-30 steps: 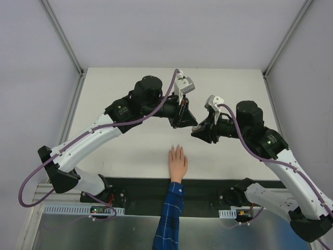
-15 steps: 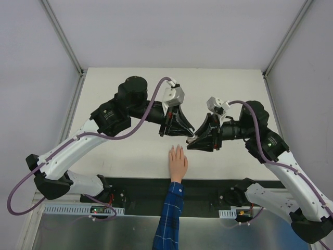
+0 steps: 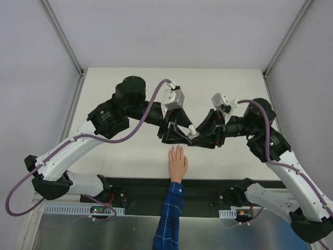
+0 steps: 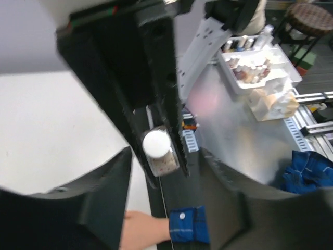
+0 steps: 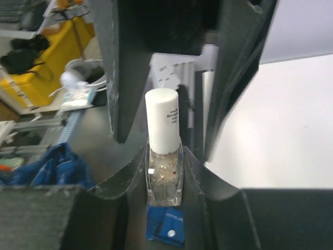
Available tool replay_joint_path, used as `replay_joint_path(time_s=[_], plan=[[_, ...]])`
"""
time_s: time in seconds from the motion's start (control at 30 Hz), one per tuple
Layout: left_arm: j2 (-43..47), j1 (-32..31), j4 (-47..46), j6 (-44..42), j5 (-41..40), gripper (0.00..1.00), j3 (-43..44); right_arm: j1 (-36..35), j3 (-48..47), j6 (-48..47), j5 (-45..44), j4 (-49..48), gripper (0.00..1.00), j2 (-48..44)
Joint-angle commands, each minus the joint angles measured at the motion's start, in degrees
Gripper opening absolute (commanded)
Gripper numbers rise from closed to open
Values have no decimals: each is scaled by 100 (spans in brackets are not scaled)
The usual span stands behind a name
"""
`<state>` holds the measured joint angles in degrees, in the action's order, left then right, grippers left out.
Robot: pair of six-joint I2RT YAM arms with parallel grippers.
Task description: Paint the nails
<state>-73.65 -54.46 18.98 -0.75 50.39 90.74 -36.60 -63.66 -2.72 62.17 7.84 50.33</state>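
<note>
Two grippers meet over the flesh-coloured mannequin hand [image 3: 178,162] in its blue plaid sleeve: right gripper [image 3: 202,136] clamps the small clear polish bottle [image 5: 164,174], left gripper [image 3: 181,136] straddles its white cap [image 5: 163,120], jaws apart. I'd close squarely on it before twisting. Tiny pale nails [image 3: 177,148] sit just below.

Nails [image 3: 177,148] too small for detail

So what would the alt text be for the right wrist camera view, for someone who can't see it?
A small bottle of glittery clear polish with a white cap is gripped between the right fingers. The black left fingers flank the cap without closing on it, and a blue plaid sleeve shows below.
</note>
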Motion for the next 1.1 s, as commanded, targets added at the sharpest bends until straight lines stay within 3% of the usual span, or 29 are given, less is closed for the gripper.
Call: replay_joint_path(time_s=[0.0,0.13,0.27,0.37,0.4,0.53,0.57,0.63,0.87,1.07], plan=[[25,146,615,453,-248,65,23,39,-516,-1001,-591,7,0,-67],[604,198,528,480,-609,78,-223,30,-490,-1362,-1144,376,0,-93],[869,234,528,681,-960,84,-285,-66,-542,-1696,-1837,789,0,-76],[878,234,519,1101,-1732,85,-92,-172,-525,-1793,-2638,842,0,-67],[844,225,519,1260,-2552,85,56,-216,-525,-1785,-2866,842,0,-67],[467,225,528,2174,-4069,75,356,-295,-420,-1723,-4113,685,0,-93],[370,225,519,2341,-4124,68,426,-304,-411,-1714,-4247,641,0,-84],[89,199,536,2526,-4361,66,602,-313,-428,-1714,-4502,632,0,-67],[-194,-38,317,2914,-4941,69,779,-348,-419,-1749,-4679,649,1,-23],[-369,-91,141,2932,-4908,70,875,-401,-402,-1732,-4723,667,0,47]])
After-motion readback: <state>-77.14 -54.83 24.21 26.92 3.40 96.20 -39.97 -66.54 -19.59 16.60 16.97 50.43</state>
